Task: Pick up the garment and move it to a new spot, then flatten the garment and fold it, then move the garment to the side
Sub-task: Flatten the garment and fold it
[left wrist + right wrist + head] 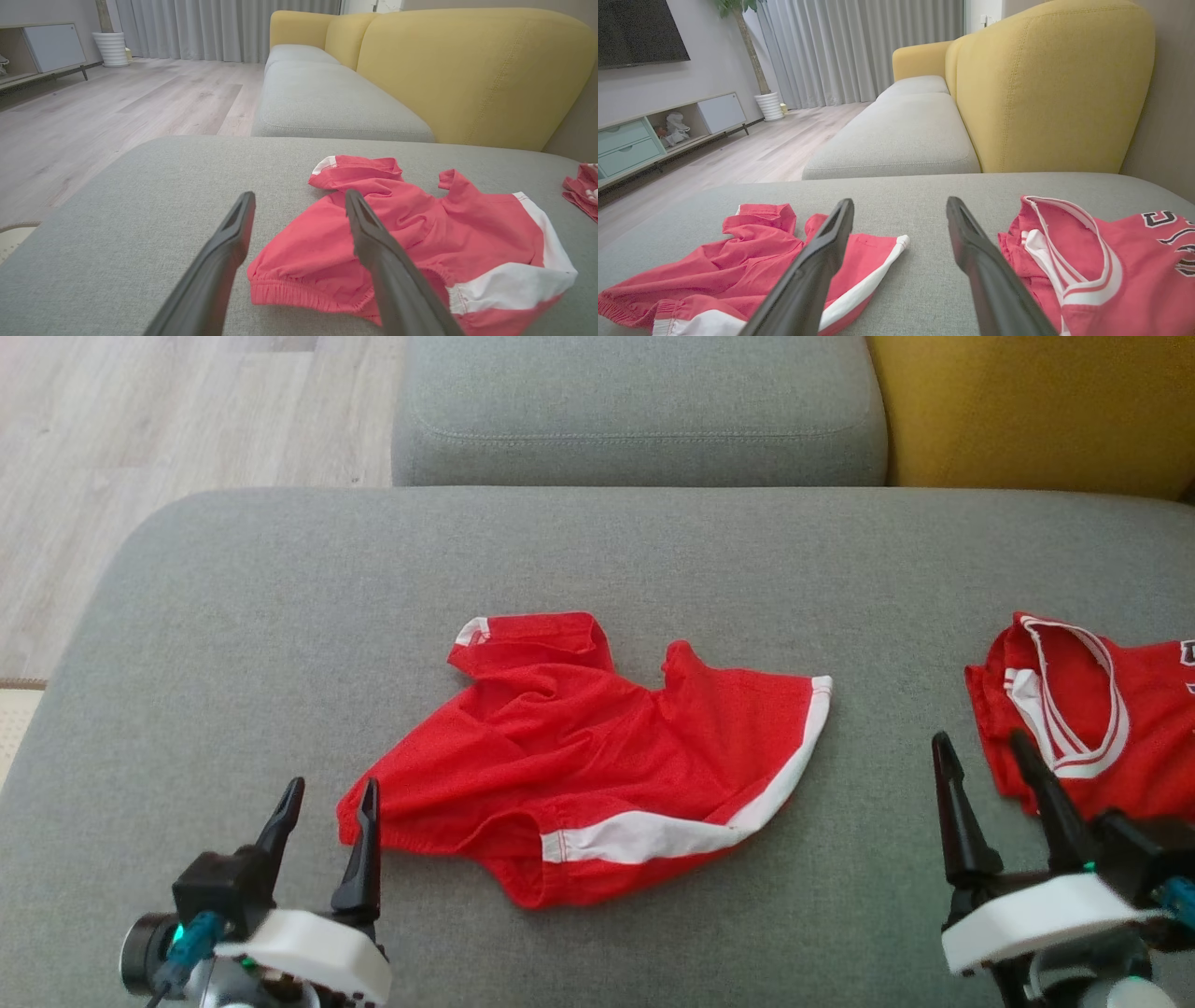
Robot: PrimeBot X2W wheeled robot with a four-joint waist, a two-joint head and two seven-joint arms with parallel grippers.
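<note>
The garment in question is most likely the red shorts [579, 756], which lie rumpled and unfolded on the grey cushion [280, 616]. The coming pick turns on how they sit against the left gripper [334, 784]. They spread ahead of it and off to its right, and the gathered elastic waistband is the nearest edge. In the left wrist view that band runs across just beyond the fingertips, with the right-hand finger over red cloth and the left-hand finger over bare cushion. From that corner the shorts' long axis runs away rightward and slightly forward, ending at the white-trimmed leg hem. The hem is the end nearest the right gripper [980, 737], lying forward and left of its fingers with open cushion between. A second red piece, a jersey [1102, 709], lies just to that gripper's right (probably not the one to move now). Both grippers stand spread wide and carry nothing. The left arm is clearly the closer one, so a short reach forward and rightward should bring the waistband between its fingers.
</note>
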